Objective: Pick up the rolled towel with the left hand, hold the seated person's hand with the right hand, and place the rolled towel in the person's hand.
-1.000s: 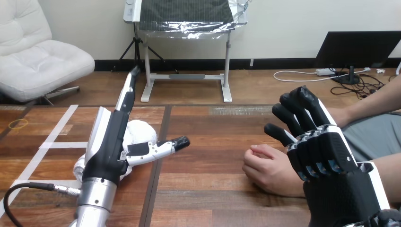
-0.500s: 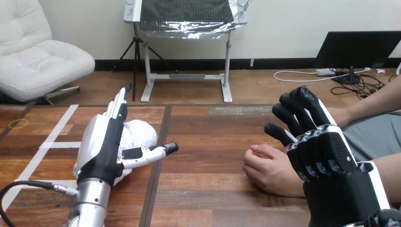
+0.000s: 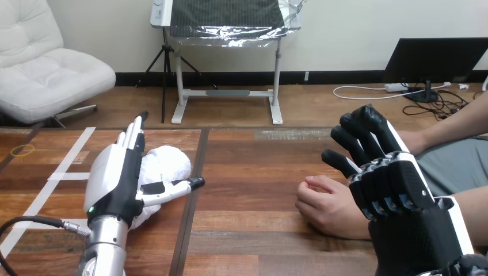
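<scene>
The rolled towel point(image 3: 168, 164) lies on the tabletop point(image 3: 253, 172) at its left side, partly covered by the left robot hand point(image 3: 115, 181). This robot hand is spread: its fingers point(image 3: 133, 135) are straight and point away from the robot, its thumb point(image 3: 172, 187) juts out to the right, and nothing is gripped. The towel's long axis appears to run diagonally from near-left to far-right, with the exposed rounded end pointing far-right; the near end is hidden under the palm. The right robot hand point(image 3: 403, 195) has loosely extended fingers and holds nothing; it hovers well above the person's hand point(image 3: 325, 204), which rests loosely curled on the tabletop. Hazards: closing along the roll instead of across it may catch only the outer layer and unroll the towel, and the person's curled fingers leave no palm open to receive it.
</scene>
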